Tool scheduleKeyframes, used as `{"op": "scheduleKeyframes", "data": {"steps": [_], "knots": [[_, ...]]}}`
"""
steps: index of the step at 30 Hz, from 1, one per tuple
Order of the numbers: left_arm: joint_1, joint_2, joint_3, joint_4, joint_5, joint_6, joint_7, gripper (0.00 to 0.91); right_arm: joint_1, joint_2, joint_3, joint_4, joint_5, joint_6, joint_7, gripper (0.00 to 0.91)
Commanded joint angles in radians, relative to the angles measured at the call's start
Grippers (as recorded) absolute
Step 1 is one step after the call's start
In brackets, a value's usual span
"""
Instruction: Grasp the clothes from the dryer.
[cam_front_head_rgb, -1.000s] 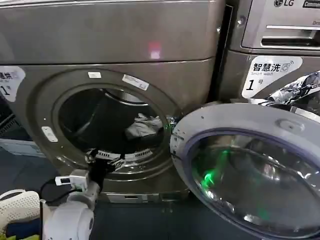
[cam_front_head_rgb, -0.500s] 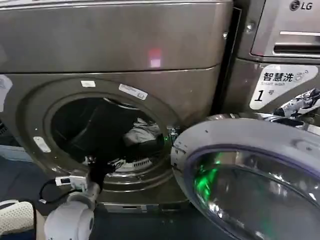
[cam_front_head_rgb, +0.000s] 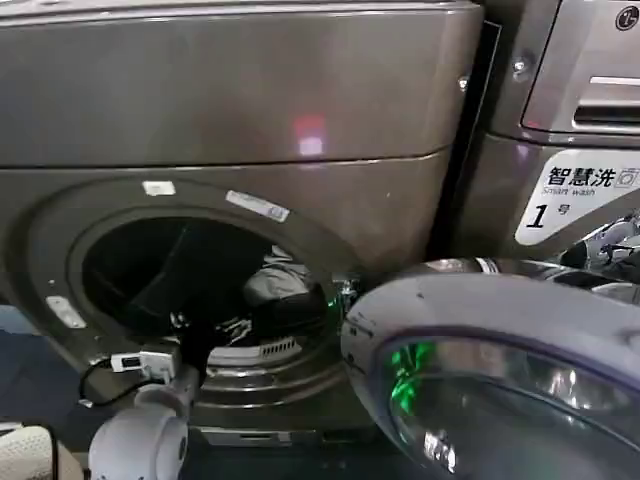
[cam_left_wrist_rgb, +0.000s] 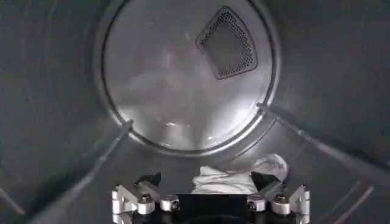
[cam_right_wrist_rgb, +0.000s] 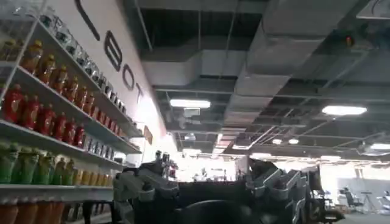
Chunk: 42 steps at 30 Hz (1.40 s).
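The clothes (cam_left_wrist_rgb: 234, 177), a crumpled white-grey bundle, lie in the dryer (cam_front_head_rgb: 240, 100) before the spread left end effector (cam_left_wrist_rgb: 210, 198).

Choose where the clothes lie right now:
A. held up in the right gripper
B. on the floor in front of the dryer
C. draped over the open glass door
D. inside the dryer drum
D: the clothes lie on the drum floor inside the dryer, just beyond the open left gripper.
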Motion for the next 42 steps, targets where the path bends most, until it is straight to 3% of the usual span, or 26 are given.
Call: {"op": "scheduleKeyframes", "data": {"steps": [1, 8, 15, 36, 39, 41, 42], "knots": [[-0.076, -0.014, 0.004, 0.086, -0.009, 0.039, -0.013, 0.907, -0.001, -0.001, 0.000, 0.004, 0.002, 0.010, -0.003, 0.907], [-0.250, -0.012, 0.017, 0.318, -0.017, -0.058, -0.030, 0.907, 0.000, -0.002, -0.008, 0.008, 0.001, 0.010, -0.003, 0.907], [-0.447, -0.030, 0.019, 0.593, -0.010, -0.225, -0.040, 0.907, 0.006, -0.009, -0.015, 0.011, 0.000, 0.009, -0.004, 0.907], [-0.923, -0.051, 0.022, 1.337, 0.027, -0.412, -0.020, 0.907, 0.004, -0.017, -0.016, 0.027, 0.001, 0.004, -0.008, 0.907], [-0.962, -0.056, 0.019, 1.400, 0.156, -0.436, -0.003, 0.907, 0.005, -0.018, -0.016, 0.026, 0.001, 0.004, -0.008, 0.907], [-1.000, -0.057, 0.019, 1.490, 0.391, -0.517, 0.043, 0.907, 0.006, -0.018, -0.020, 0.025, 0.001, 0.004, -0.008, 0.907], [-1.007, -0.054, 0.019, 1.496, 0.431, -0.505, 0.094, 0.907, 0.005, -0.016, -0.021, 0.024, 0.001, 0.006, -0.008, 0.907]]}}
